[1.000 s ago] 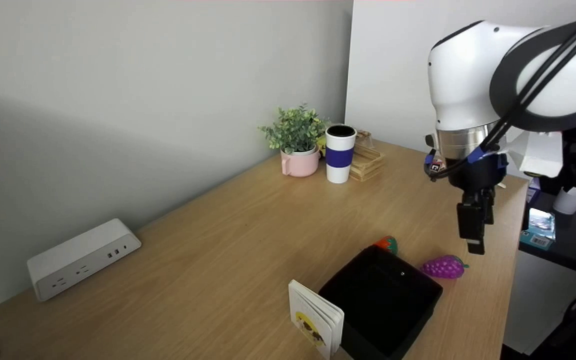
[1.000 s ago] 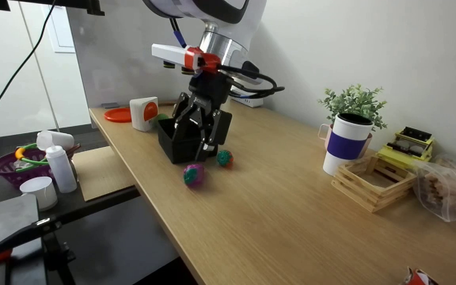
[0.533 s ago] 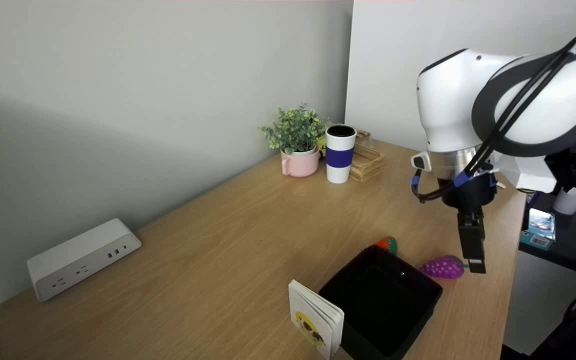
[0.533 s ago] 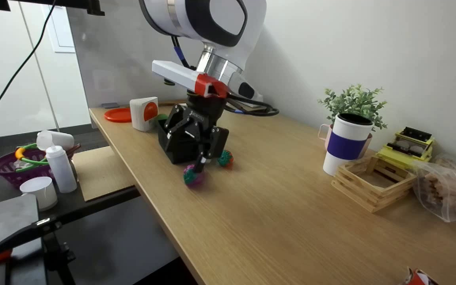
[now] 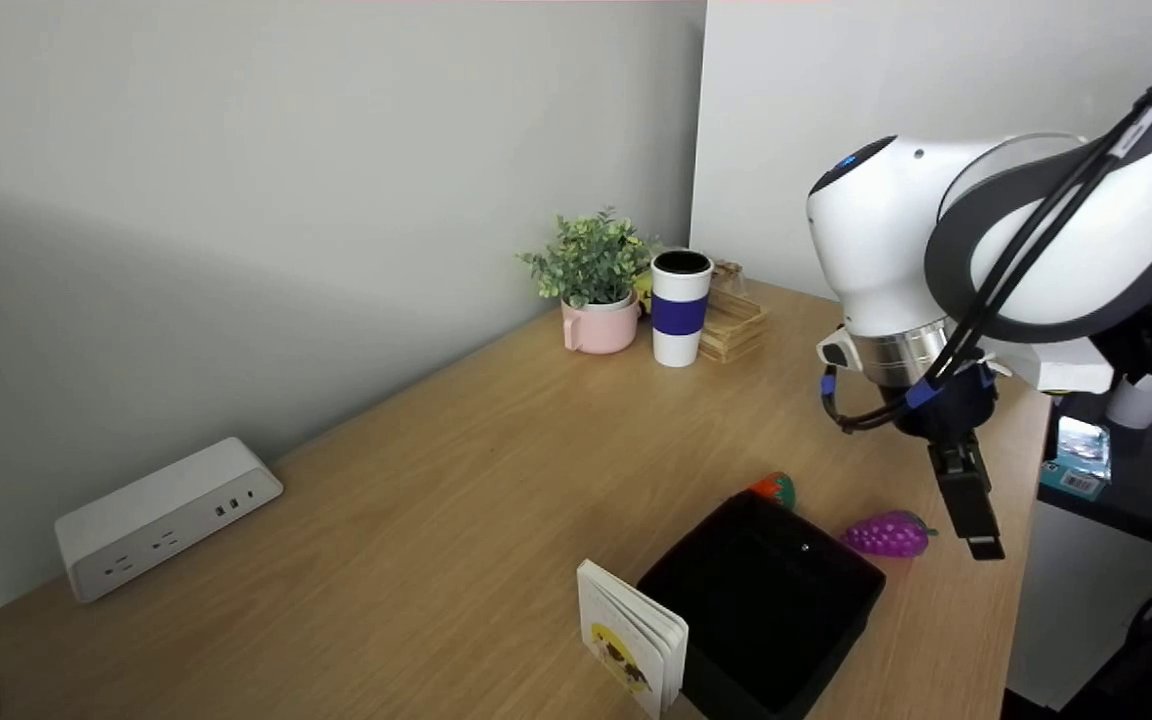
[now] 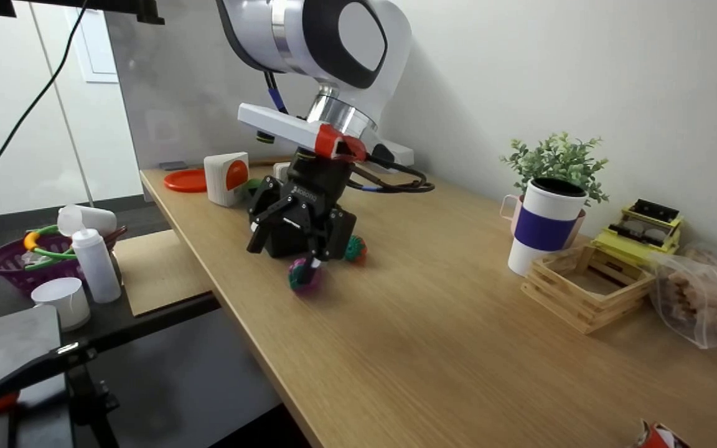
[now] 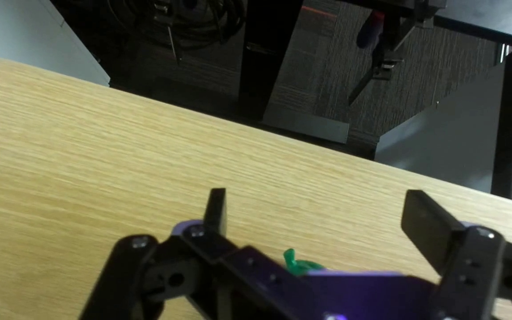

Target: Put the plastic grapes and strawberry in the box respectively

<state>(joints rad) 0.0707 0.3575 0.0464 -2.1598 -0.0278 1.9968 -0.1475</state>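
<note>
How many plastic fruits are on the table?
2 identifiable: the grapes and the strawberry, both beside the black box; a green thing beyond is too hidden to tell.

Grapes point(image 5: 887, 535) and strawberry point(image 5: 774, 488) lie beside the box point(image 5: 761, 600).

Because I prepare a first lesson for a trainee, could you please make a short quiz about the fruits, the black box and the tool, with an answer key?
1. How many of the two fruits, the plastic grapes and the strawberry, lie inside the black box? (a) none (b) one (c) both
2. Which fruit is nearer to the tool?
3. True or false: the tool is shut.

Key: 1. (a). 2. The plastic grapes. 3. False, it is open.
</note>
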